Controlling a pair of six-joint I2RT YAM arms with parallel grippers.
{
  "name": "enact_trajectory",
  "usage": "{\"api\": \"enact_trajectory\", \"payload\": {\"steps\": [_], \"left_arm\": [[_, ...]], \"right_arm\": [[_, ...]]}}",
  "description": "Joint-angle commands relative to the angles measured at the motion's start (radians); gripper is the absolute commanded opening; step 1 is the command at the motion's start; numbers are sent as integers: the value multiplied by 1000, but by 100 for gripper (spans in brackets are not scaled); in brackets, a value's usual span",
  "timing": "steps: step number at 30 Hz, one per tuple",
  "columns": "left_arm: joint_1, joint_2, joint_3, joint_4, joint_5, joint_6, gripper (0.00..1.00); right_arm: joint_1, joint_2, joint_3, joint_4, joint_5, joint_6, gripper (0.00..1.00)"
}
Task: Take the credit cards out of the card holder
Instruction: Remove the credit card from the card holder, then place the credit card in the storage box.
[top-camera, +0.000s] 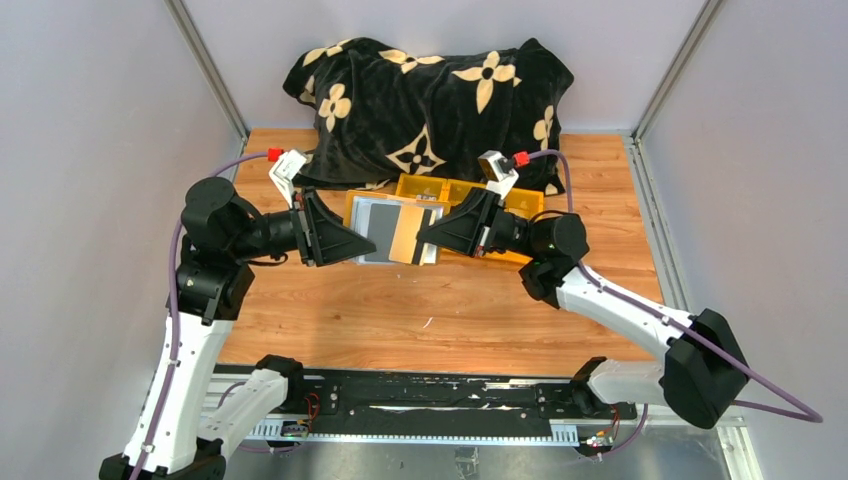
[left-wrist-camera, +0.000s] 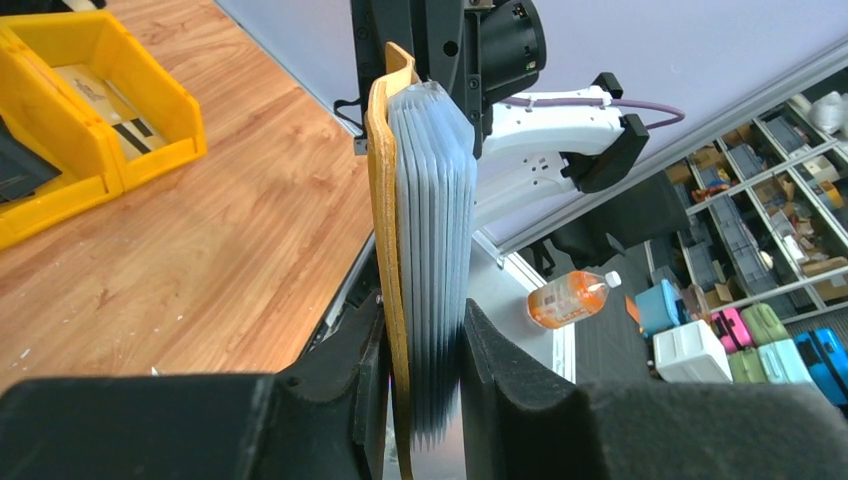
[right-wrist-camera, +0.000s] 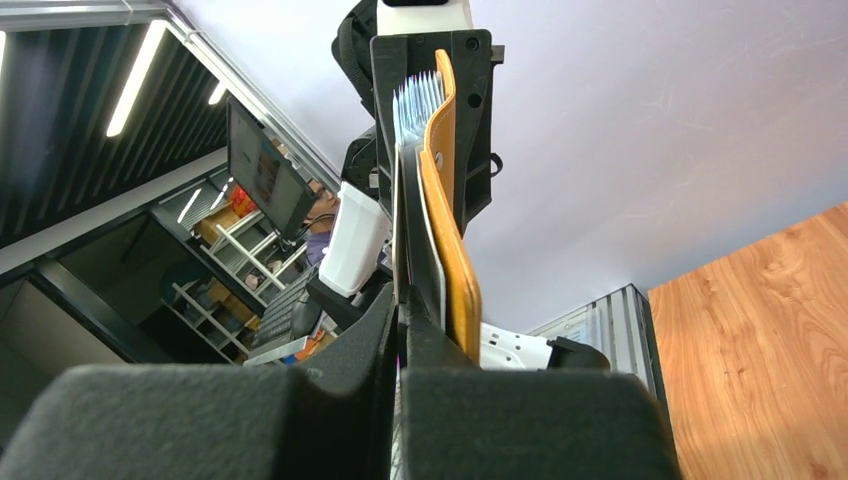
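The card holder (top-camera: 398, 230) hangs in the air above the table, held between both arms, with its mustard flap (left-wrist-camera: 385, 200) and blue-grey accordion pockets (left-wrist-camera: 435, 250) seen edge-on. My left gripper (left-wrist-camera: 425, 330) is shut on the holder's closed end, one finger on the flap and one on the pockets. My right gripper (right-wrist-camera: 400, 300) meets it from the other side at the open end. Its jaws are pressed tight on a thin pale credit card (right-wrist-camera: 396, 230) that runs out of the pockets beside the flap (right-wrist-camera: 450, 230). A dark grey card shows in a clear pocket.
Yellow plastic bins (top-camera: 500, 200) stand on the wooden table (top-camera: 430, 310) just behind the holder, also in the left wrist view (left-wrist-camera: 90, 110). A black blanket with beige flowers (top-camera: 430, 100) is heaped at the back. An orange bottle (left-wrist-camera: 567, 298) lies beyond the table.
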Motion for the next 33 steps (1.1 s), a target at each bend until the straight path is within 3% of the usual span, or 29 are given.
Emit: {"api": "enact_trajectory", "payload": {"steps": [1,4,8,14,18,22,28,33], "left_arm": [[-5,-16,31,39,32,5,0],[-5,-13,51,-38,17,86,0],[-5,5,111,-217,-55,272,0],[-5,23,146,-360,-168,431,0],[-5,33,154,-409,-233,481,0],[-5,39,157,-420,-240,500,0],[-4,36,149,-420,-208,498,0],[-5,25,146,-420,-181,498,0]], "right_arm": [[-57,-52,-29,-18,-42,-12,0],[-133,-98,-45,-89,-88,-23,0],[-275,-184,-48,-306,-169,-86,0],[-460,-248,14,-792,-223,-321,0],[-549,-218,132,-1242,-147,-600,0],[-607,-168,198,-1488,105,-786,0],[-617,-24,210,-1553,375,-894,0],[-617,150,264,-1546,461,-934,0]]}}
